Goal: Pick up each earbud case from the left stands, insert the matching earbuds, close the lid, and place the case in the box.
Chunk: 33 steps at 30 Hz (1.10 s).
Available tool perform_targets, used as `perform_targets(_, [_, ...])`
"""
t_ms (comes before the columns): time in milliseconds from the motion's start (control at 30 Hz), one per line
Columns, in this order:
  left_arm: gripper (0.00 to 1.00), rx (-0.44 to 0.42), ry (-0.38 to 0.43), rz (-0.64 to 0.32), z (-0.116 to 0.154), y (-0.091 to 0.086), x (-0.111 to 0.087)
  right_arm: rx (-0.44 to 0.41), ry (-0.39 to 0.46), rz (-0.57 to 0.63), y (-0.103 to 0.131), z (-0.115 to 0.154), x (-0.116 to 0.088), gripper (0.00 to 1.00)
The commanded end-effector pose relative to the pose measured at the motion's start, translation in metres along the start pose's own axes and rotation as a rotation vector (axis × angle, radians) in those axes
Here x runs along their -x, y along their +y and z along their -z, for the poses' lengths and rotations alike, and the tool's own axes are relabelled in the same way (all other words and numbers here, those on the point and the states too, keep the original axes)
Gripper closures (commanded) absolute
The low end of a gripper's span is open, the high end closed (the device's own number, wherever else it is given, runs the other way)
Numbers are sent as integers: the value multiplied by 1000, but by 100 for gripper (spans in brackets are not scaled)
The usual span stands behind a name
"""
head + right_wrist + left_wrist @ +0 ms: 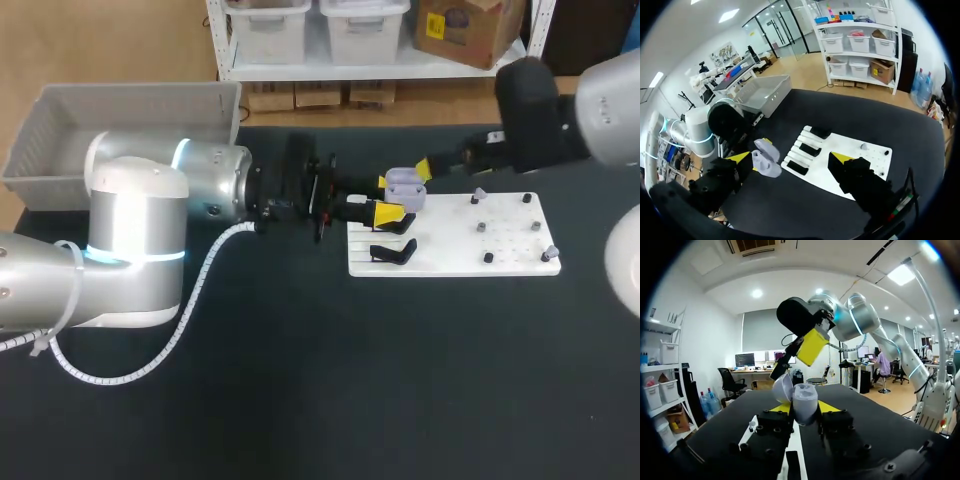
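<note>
Looking down from the head view, a matte black surface (300, 380) fills the scene. A grey box (60, 140) stands at its far left corner. A white board (510, 245) lies right of the middle. Black stands (393, 252) sit on its left part, and small pieces (481, 227), too small to tell apart, dot its right part. The left arm (130, 240) comes in from the left and the right arm (560, 110) from the far right. They meet at the board's far left corner, where a lavender case (405, 187) is held with its lid open.

The left wrist view shows what the head view hides: the left jaws are clamped on the case (804, 402), one yellow tip against each side. The raised lid (782, 388) leans toward a finger of the right arm just above it.

The right wrist view shows the right jaws standing wide apart. The case (766, 159) lies between them, close to one finger and well clear of the other; whether that finger touches the lid cannot be told. This view also shows three stands (810, 149) in a row on the board.
</note>
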<state>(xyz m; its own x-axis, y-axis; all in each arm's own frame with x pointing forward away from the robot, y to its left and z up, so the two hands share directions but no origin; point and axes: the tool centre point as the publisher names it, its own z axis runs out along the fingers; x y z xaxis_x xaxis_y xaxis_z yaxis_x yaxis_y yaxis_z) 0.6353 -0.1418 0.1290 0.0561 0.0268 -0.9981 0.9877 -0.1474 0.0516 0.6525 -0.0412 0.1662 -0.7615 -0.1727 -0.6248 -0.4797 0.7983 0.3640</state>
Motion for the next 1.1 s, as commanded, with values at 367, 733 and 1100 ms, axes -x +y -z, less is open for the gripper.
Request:
perform_targets(367, [100, 5, -3, -3, 0, -1, -1, -535, 164, -93, -68, 64, -70, 0])
perform_targets(733, [100, 5, -3, -3, 0, -1, -1, -600, 402, -43, -108, 60, -113, 0])
perform_targets(1100, [100, 5, -3, -3, 0, -1, -1, -586, 486, 22, -137, 32, -130, 0])
